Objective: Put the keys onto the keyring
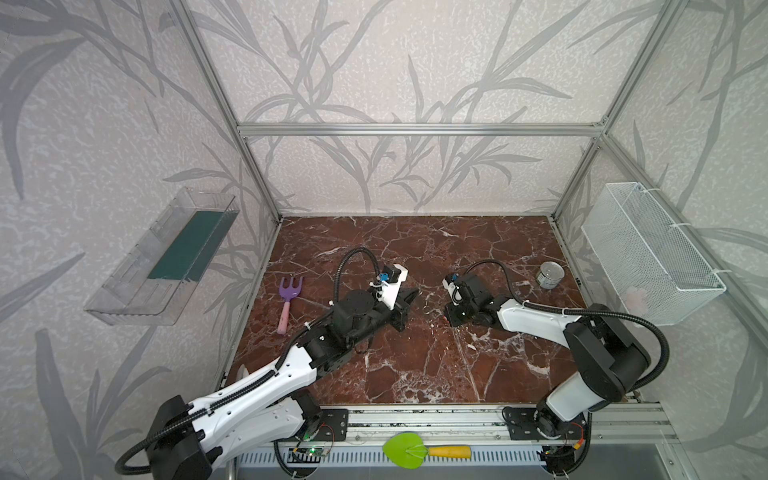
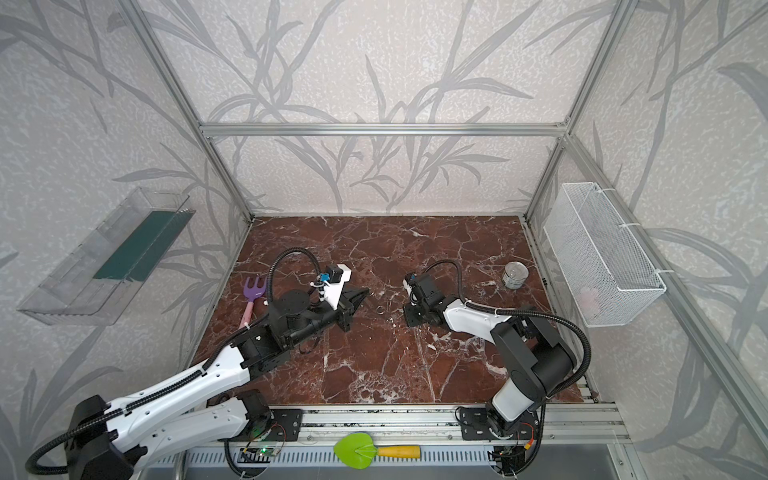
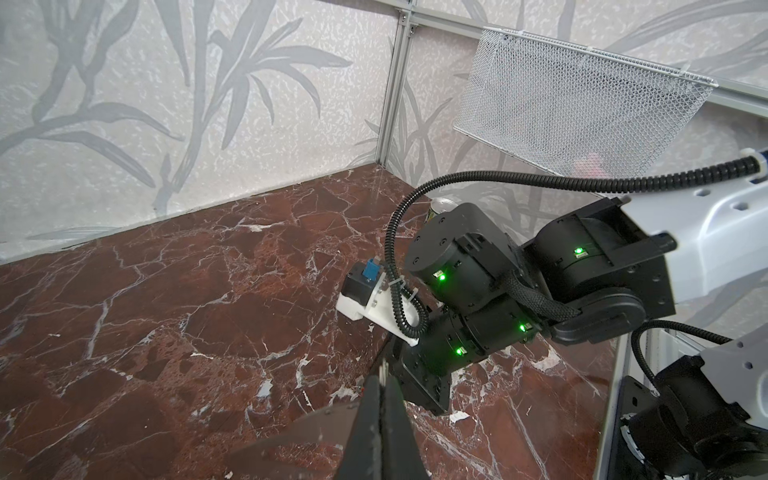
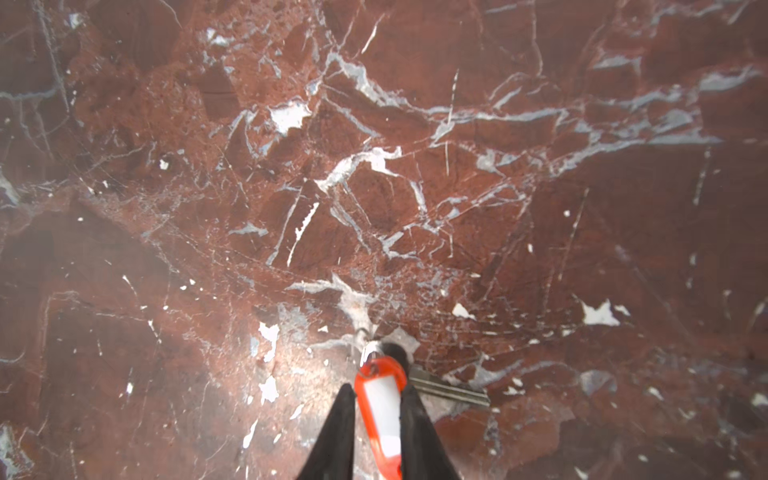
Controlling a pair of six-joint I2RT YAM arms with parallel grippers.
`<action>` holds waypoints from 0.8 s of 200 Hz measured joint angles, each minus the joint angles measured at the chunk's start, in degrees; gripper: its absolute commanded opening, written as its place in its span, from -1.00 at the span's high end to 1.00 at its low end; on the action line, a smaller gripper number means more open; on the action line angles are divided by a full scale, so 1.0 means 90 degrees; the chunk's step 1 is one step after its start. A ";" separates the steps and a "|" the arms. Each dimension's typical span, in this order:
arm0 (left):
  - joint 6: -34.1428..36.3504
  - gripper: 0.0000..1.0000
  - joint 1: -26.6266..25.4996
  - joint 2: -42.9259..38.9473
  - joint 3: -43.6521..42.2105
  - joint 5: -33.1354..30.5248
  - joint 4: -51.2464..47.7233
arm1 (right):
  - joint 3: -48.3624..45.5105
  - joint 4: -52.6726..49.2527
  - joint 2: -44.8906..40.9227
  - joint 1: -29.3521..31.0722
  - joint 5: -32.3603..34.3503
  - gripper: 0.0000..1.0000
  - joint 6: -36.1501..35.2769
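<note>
Red-tagged keys (image 4: 380, 409) inside the right tool (image 4: 376, 387)

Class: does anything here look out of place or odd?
Yes. The green trowel lies off the marble table, on the slotted strip before the arm bases, while the purple garden fork lies on the table.
</note>
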 measured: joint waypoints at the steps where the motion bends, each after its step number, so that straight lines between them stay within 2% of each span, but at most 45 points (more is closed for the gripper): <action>1: 0.0000 1.00 0.0000 0.0000 0.0000 0.0000 -0.0005 | 0.0002 -0.0005 -0.0012 0.0000 0.0000 0.50 -0.0010; 27: -0.0012 1.00 0.0000 0.0007 0.0100 0.0032 -0.0352 | 0.0058 -0.0248 -0.0488 0.0000 0.0002 0.48 -0.0170; 52: -0.0017 1.00 0.0002 0.0085 0.0381 0.0175 -0.0646 | 0.0070 -0.0410 -0.1462 -0.0005 -0.0131 0.47 -0.0440; 87: -0.0061 1.00 0.0002 0.0175 0.0546 0.0481 -0.0702 | 0.0100 -0.0308 -0.3058 -0.0024 -0.0826 0.43 -0.0913; 97: -0.0066 1.00 0.0002 0.0194 0.0546 0.0571 -0.0704 | 0.0143 -0.0267 -0.3383 -0.0027 -0.1122 0.34 -0.1035; 120: -0.0083 1.00 0.0002 0.0253 0.0546 0.0787 -0.0692 | 0.0177 -0.0129 -0.3740 -0.0027 -0.1727 0.30 -0.1226; 160: -0.0124 1.00 0.0007 0.0262 0.0546 0.1231 -0.0461 | 0.0102 0.0063 -0.3711 -0.0027 -0.2521 0.28 -0.1273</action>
